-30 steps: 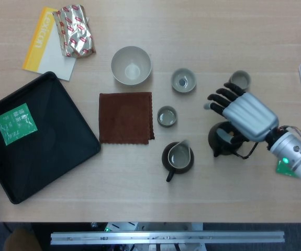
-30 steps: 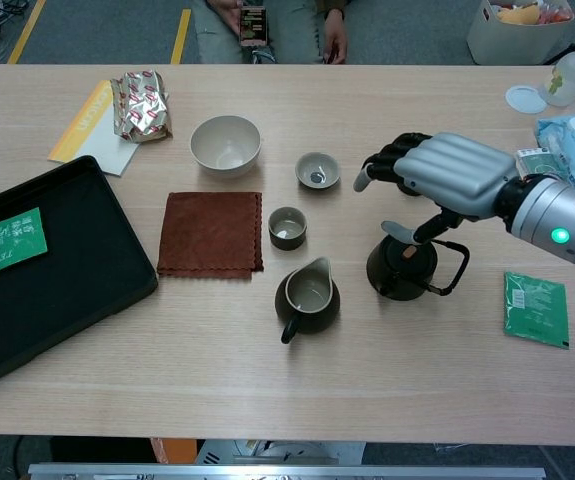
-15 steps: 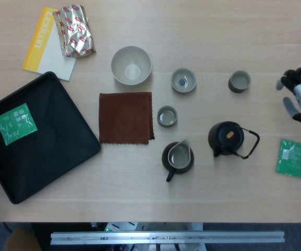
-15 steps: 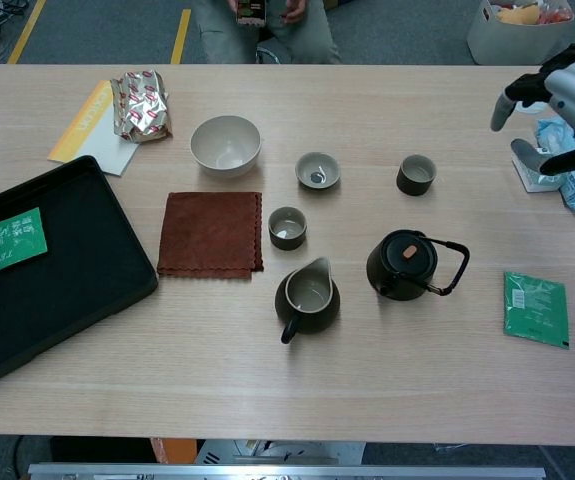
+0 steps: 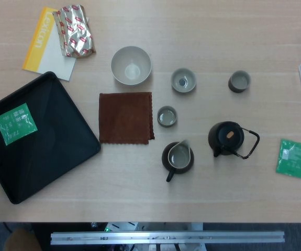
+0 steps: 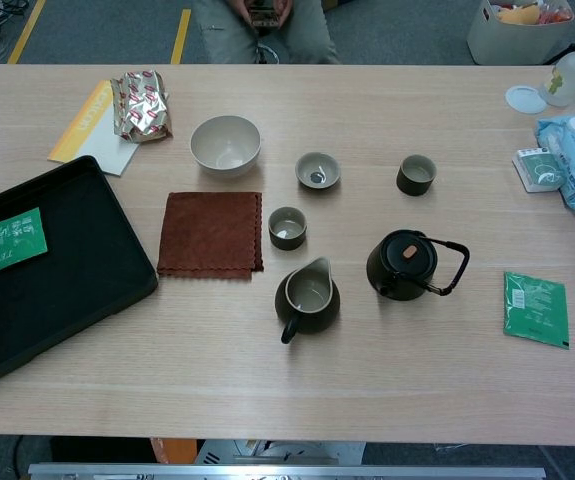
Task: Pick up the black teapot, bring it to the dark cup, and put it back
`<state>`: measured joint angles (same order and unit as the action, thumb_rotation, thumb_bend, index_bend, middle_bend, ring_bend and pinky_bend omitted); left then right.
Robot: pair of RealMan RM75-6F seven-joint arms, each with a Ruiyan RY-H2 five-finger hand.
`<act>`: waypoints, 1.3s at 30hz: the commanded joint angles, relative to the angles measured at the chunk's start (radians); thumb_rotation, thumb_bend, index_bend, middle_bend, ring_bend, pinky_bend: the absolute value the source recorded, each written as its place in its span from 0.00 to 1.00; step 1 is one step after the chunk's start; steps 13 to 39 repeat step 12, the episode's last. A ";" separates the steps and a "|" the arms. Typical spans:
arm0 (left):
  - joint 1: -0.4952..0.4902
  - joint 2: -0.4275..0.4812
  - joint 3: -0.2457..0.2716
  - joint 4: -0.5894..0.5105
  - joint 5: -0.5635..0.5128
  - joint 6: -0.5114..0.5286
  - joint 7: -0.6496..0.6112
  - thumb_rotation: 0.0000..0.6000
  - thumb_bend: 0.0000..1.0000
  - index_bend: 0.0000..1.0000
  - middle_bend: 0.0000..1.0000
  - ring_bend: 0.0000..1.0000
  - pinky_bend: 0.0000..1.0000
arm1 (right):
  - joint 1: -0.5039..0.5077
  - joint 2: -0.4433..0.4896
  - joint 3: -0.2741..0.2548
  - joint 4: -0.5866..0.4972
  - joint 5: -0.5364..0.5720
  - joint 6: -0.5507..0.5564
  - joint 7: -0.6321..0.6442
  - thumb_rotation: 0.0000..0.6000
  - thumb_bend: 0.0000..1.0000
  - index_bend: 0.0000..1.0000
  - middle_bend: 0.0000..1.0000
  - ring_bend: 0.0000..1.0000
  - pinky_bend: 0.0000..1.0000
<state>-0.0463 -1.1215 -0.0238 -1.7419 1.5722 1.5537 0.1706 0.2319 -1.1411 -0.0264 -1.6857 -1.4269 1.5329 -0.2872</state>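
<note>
A brown cloth [image 5: 125, 117] lies flat at the middle of the surface [image 5: 140, 183], with a pale bowl [image 5: 131, 65] just behind it. To its right stand a small grey cup [image 5: 167, 116] and a wider grey cup [image 5: 184, 80], and nearer the front a dark pitcher [image 5: 178, 157]. A black tray [image 5: 51, 151] at the left carries a green packet [image 5: 15, 123]; behind it a yellow booklet [image 5: 44, 39] lies under a silver foil pack [image 5: 74, 30]. Another green packet [image 5: 293, 157] lies at the right
</note>
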 commanded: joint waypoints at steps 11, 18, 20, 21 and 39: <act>0.004 -0.009 -0.003 -0.006 -0.007 0.007 0.029 1.00 0.43 0.15 0.24 0.19 0.17 | -0.023 0.013 0.026 -0.004 0.001 -0.040 0.009 1.00 0.40 0.45 0.43 0.36 0.18; 0.003 -0.008 -0.003 -0.006 -0.009 0.005 0.029 1.00 0.43 0.15 0.24 0.19 0.17 | -0.024 0.013 0.028 -0.003 0.001 -0.043 0.009 1.00 0.40 0.45 0.43 0.36 0.18; 0.003 -0.008 -0.003 -0.006 -0.009 0.005 0.029 1.00 0.43 0.15 0.24 0.19 0.17 | -0.024 0.013 0.028 -0.003 0.001 -0.043 0.009 1.00 0.40 0.45 0.43 0.36 0.18; 0.003 -0.008 -0.003 -0.006 -0.009 0.005 0.029 1.00 0.43 0.15 0.24 0.19 0.17 | -0.024 0.013 0.028 -0.003 0.001 -0.043 0.009 1.00 0.40 0.45 0.43 0.36 0.18; 0.003 -0.008 -0.003 -0.006 -0.009 0.005 0.029 1.00 0.43 0.15 0.24 0.19 0.17 | -0.024 0.013 0.028 -0.003 0.001 -0.043 0.009 1.00 0.40 0.45 0.43 0.36 0.18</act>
